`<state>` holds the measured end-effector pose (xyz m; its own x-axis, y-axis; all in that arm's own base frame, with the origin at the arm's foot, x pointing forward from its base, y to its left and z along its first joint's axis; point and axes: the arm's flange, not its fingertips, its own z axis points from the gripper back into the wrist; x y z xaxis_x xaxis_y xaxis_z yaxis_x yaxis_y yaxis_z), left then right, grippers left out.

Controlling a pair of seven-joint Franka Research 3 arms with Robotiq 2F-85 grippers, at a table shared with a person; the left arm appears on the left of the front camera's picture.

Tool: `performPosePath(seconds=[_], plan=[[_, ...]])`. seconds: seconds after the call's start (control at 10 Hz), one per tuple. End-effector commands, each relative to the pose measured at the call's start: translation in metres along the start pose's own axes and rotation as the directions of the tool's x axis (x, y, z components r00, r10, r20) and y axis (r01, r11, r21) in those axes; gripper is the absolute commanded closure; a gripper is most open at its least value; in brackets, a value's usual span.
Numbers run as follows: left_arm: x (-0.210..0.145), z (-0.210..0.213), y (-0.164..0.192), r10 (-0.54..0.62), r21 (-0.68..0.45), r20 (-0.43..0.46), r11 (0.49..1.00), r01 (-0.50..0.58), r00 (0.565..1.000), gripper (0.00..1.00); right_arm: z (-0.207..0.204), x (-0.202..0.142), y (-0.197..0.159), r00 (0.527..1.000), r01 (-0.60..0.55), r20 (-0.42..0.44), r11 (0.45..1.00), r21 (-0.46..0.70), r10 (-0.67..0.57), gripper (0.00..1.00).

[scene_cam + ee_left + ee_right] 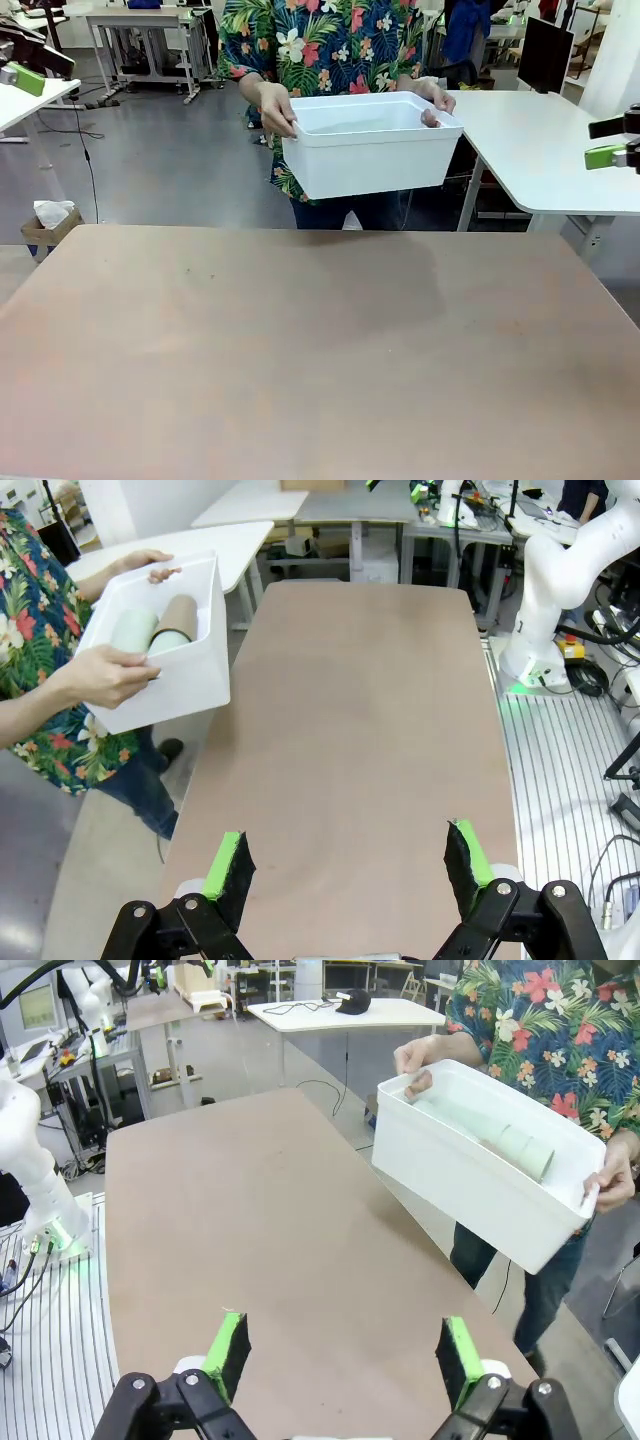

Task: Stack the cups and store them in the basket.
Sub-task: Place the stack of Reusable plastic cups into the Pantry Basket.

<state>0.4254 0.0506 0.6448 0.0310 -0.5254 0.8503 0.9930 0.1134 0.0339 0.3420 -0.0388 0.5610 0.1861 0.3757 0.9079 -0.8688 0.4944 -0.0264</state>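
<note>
table (300, 350) bare up close. left gripper (345, 865) hangs over its near end, jaws wide, nothing between them; right gripper (340, 1355) the same on its side. at the far edge a person holds the basket (370, 155) in the air, one hand (275, 108) on each end. cups (160, 628) lie stacked on their side inside it.

The brown table (300, 350) lies bare from near edge to far edge, open to a reach from either side. Beyond its far edge the person's hands (275, 108) hold the basket (370, 150) in the air, clear of the tabletop. Inside the basket, cups (160, 625) lie along the floor (stacked, on their side), taking up much of it.
</note>
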Motion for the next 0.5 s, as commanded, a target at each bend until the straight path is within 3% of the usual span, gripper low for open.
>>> performPosePath(seconds=[0.0,0.4], plan=[[0.003,0.0016,-0.0022,0.0,0.002,-0.009,1.0,0.0,1.0,0.0,-0.001,0.0002,-0.0015,0.999,-0.014,0.03,1.0,0.001,0.014,0.0],[0.003,0.0016,-0.0022,0.0,0.002,-0.009,1.0,0.0,1.0,0.0,-0.001,0.0002,-0.0015,0.999,-0.014,0.03,1.0,0.001,0.014,0.0]])
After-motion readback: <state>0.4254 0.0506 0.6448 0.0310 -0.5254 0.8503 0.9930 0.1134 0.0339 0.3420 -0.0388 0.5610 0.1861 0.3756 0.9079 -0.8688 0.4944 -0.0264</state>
